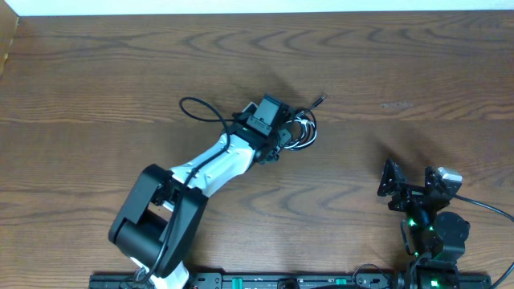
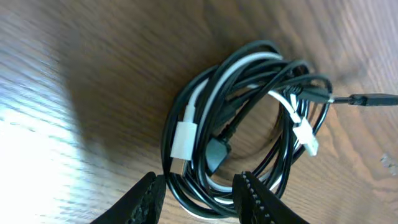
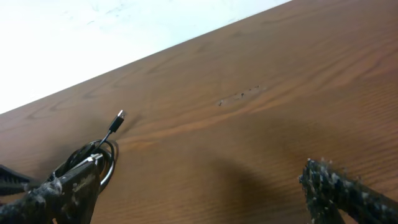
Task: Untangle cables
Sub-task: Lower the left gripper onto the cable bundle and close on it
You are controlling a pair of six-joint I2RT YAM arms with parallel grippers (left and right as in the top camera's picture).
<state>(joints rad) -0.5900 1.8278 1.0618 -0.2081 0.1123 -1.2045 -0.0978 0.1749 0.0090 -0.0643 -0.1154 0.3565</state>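
Overhead, the cables (image 1: 300, 130) lie as one coiled bundle near the middle of the bench (image 1: 401, 64), beneath the left gripper (image 1: 281, 138). In the left wrist view the black cable (image 2: 280, 165) and white cable (image 2: 181, 138) loop together. The oval's long axis runs lower-left to upper-right, and a black plug (image 2: 373, 99) points out rightwards. That gripper is part-open, its fingers (image 2: 146, 199) astride the coil's near edge. The right gripper (image 1: 411, 183) is spread wide, empty, well apart.
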